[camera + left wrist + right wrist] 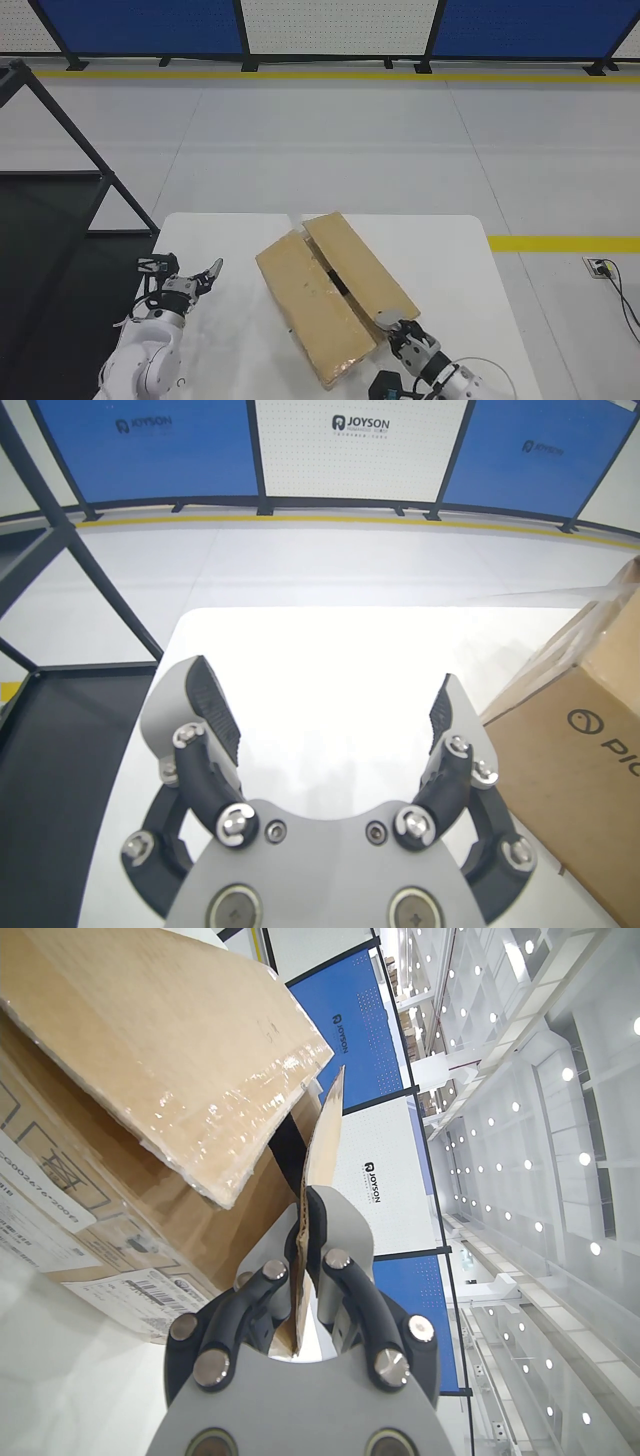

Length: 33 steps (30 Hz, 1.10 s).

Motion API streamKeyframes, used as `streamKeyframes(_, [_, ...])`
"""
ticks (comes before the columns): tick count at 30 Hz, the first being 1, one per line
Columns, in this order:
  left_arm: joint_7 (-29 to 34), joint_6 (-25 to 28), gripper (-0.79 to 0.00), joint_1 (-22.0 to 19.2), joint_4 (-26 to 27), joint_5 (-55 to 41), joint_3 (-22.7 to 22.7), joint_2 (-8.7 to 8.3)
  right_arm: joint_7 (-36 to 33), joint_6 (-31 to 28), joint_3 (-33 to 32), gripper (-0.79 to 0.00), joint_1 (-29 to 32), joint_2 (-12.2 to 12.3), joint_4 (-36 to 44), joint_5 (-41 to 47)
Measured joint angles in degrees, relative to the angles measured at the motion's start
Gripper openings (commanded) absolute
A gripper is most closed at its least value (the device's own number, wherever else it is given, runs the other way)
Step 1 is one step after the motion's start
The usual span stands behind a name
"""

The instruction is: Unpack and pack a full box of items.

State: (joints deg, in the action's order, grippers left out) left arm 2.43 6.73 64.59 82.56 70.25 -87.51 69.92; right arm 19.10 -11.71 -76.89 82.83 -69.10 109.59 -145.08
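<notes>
In the top view, one cardboard box [320, 300] stands slantwise in the middle of one white table [230, 240] with rounded corners. Its two top flaps [350, 255] are long and flat, with a narrow dark slit between them. The left arm is bent low at the table's left near side. The left gripper [186, 272] is above the bare surface, well apart from the box, with its fingers spread. The right arm comes from the near right corner, and the right gripper [392, 322] is at the near end of the right flap.

In the left wrist view, the left gripper [324, 670] points along the table [320, 635] with nothing between its two fingers. The fingers are of grey metal, and each one has a black ribbed pad [215, 710]. The box [565, 760] is beside it. It is smooth and brown, and clear tape [565, 650] lies along its top edge. A black metal frame [85, 565] stands beyond the table's edge.

In the right wrist view, the right gripper [307, 1208] is clamped on the corrugated edge of one raised flap [325, 1128], which is seen edge-on. The second flap [165, 1043] hangs over the box wall [165, 1208], and glossy tape [250, 1093] covers its rim. White paper labels [40, 1223] are stuck on that wall.
</notes>
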Motion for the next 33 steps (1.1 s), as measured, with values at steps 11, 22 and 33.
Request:
streamKeyframes(11, [-2.2, -0.5, 0.0, -3.2, -4.0, 2.3, 2.4, 0.28, 4.6, 0.4, -2.7, -0.785, 2.9, 0.9, 1.3, 1.1])
streamKeyframes(22, [-2.5, 1.0, 0.0, -2.6, -3.4, 2.8, 2.6, 0.19, 11.1, -1.7, -2.1, -0.785, 0.7, 1.6, -0.2, 0.9])
streamKeyframes(33, [-3.9, 5.8, 0.0, -0.8, -2.5, 5.6, 4.4, -0.05, 10.9, -2.2, -1.2, -0.785, -1.2, 2.0, -1.7, 1.7])
